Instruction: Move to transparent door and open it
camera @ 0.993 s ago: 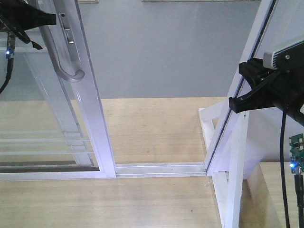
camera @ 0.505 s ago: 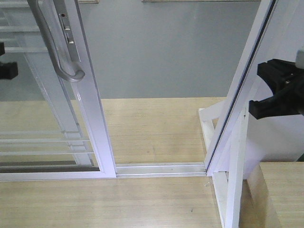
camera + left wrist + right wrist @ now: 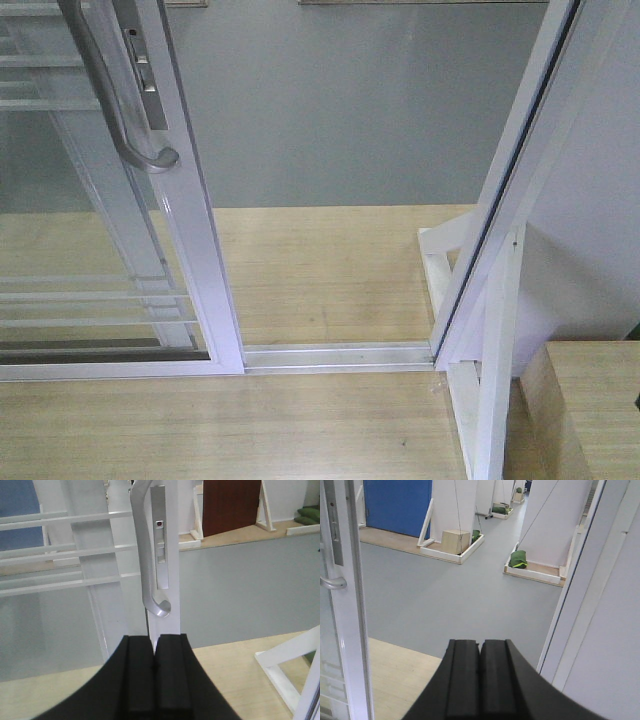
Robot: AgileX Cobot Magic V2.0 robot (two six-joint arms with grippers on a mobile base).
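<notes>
The transparent door [image 3: 90, 230] stands at the left in the front view, its white edge stile [image 3: 195, 250] well left of the jamb. Its curved grey handle [image 3: 110, 100] runs down that stile. Neither gripper shows in the front view. In the left wrist view my left gripper [image 3: 155, 641] is shut with nothing in it, just below the handle [image 3: 145, 555] and in line with the stile [image 3: 167, 625]. My right gripper [image 3: 480, 644] is shut and empty, pointing through the doorway. The door's stile [image 3: 350, 605] and handle tip [image 3: 332, 583] lie to its left.
The white jamb [image 3: 510, 170] leans along the right, with a white brace frame [image 3: 495, 390] at its foot. A floor track [image 3: 340, 355] crosses the opening. A wooden box [image 3: 590, 410] sits at the lower right. Grey floor [image 3: 470, 590] lies beyond the doorway.
Both arms have pulled back out of the front view: the left from beside the handle, the right from the right edge. The door has stayed where it was.
</notes>
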